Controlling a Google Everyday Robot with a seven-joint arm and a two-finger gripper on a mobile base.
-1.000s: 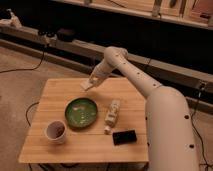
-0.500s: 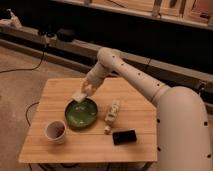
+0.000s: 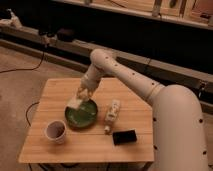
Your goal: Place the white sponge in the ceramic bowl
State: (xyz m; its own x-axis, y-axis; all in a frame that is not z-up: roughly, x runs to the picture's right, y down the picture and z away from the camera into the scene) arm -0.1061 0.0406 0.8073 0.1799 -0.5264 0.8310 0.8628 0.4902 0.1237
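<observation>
The ceramic bowl (image 3: pixel 81 115), wide and glossy green, sits on the wooden table left of centre. The white sponge (image 3: pixel 75 102) is at the bowl's far-left rim, a pale flat block just under the end of the arm. My gripper (image 3: pixel 81 94) reaches down from the white arm and is opening to let go of the sponge, right above the bowl's upper edge.
A pale mug with a dark inside (image 3: pixel 55 131) stands at the table's front left. A white labelled bottle (image 3: pixel 112 114) lies right of the bowl, with a black flat object (image 3: pixel 124 136) in front of it. The wooden table (image 3: pixel 55 95) ends near the arm's base on the right.
The arm has swung left and slightly up, carrying the sponge from behind the bowl to just over its far-left rim.
</observation>
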